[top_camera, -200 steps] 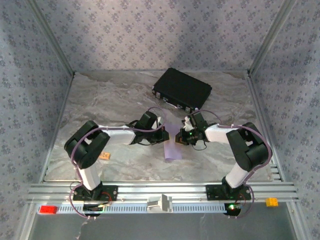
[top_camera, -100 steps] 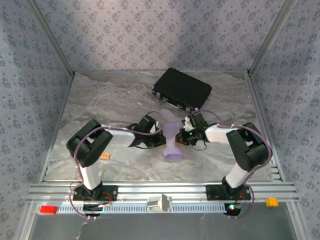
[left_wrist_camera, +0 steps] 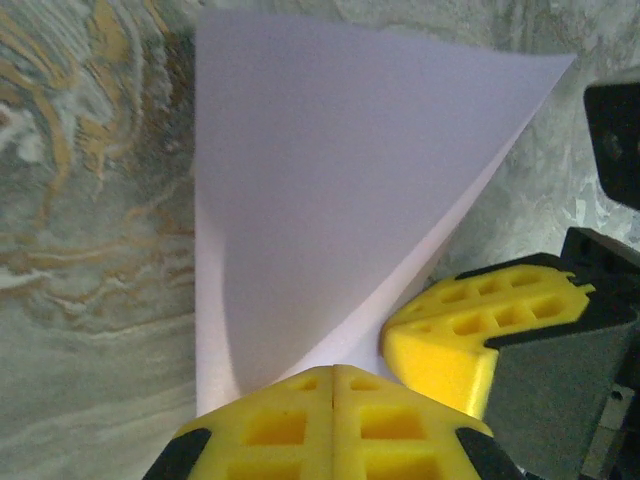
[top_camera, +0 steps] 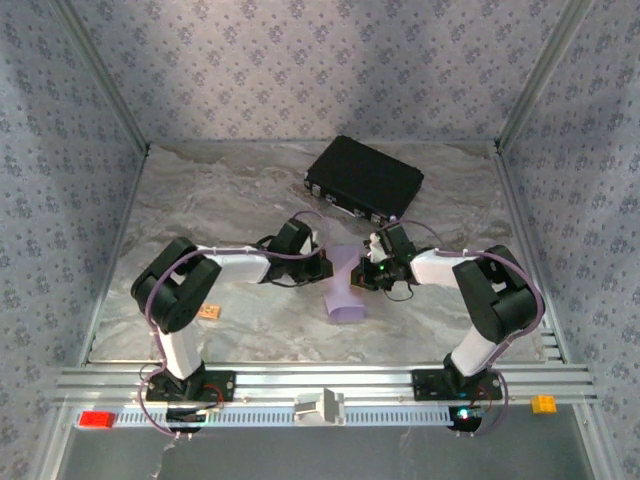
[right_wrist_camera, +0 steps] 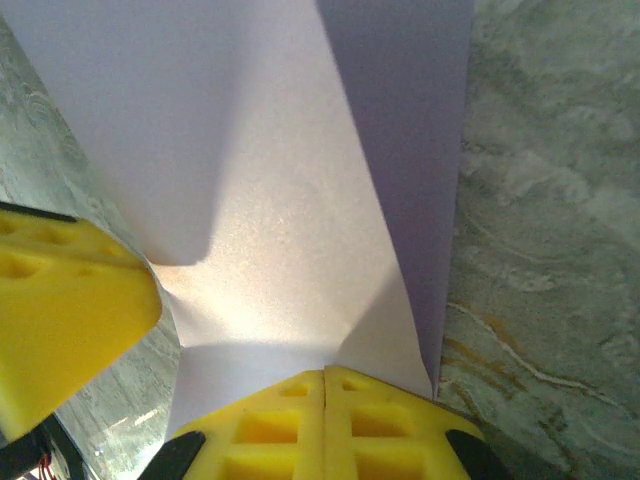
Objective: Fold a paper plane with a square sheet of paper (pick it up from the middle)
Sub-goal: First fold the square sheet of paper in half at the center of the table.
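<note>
Evidently shut, black case (top_camera: 364,178) lies behind lilac paper (top_camera: 346,292).

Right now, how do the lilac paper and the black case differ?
Colour: the lilac paper is pale, the black case dark. Size: the paper covers less table than the case. State: the paper is pinched by the left tool and right tool, partly folded; the case lies untouched at the back. Both are straight-edged.

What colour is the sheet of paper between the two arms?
The sheet of paper is plain pale lilac, unmarked. It shows best in the left wrist view.
</note>
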Robot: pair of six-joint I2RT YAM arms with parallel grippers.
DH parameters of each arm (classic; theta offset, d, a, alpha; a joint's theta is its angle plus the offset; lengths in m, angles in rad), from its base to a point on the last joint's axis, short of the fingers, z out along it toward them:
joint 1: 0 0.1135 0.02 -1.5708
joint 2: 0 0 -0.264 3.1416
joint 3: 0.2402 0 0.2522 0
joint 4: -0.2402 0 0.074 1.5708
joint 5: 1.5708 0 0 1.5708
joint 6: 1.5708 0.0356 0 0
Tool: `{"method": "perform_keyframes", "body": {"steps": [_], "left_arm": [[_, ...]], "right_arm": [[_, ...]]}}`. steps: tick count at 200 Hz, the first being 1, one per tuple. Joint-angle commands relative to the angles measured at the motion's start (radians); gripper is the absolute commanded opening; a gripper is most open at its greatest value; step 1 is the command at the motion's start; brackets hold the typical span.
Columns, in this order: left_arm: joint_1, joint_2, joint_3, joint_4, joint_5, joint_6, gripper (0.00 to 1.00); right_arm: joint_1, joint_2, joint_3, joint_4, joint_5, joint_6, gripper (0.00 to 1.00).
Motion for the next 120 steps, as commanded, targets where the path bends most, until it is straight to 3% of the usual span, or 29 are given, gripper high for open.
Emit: {"method": "perform_keyframes", "body": {"steps": [1, 65, 120], "left_arm": [[0.014, 0.049, 0.001, 0.025, 0.021, 0.003, 0.0], [0.025, 0.063, 0.007, -0.041, -0.023, 0.024, 0.0], [0.032, 0.06, 0.11, -0.084, 0.04, 0.067, 0.0]], "right_arm": [[-0.008, 0.023, -0.04, -0.101, 0.089, -0.007, 0.0], [-0.009, 0.021, -0.042, -0.105, 0.089, -0.008, 0.0], [-0.01, 0.019, -0.041, -0.106, 0.089, -0.008, 0.0]]}}
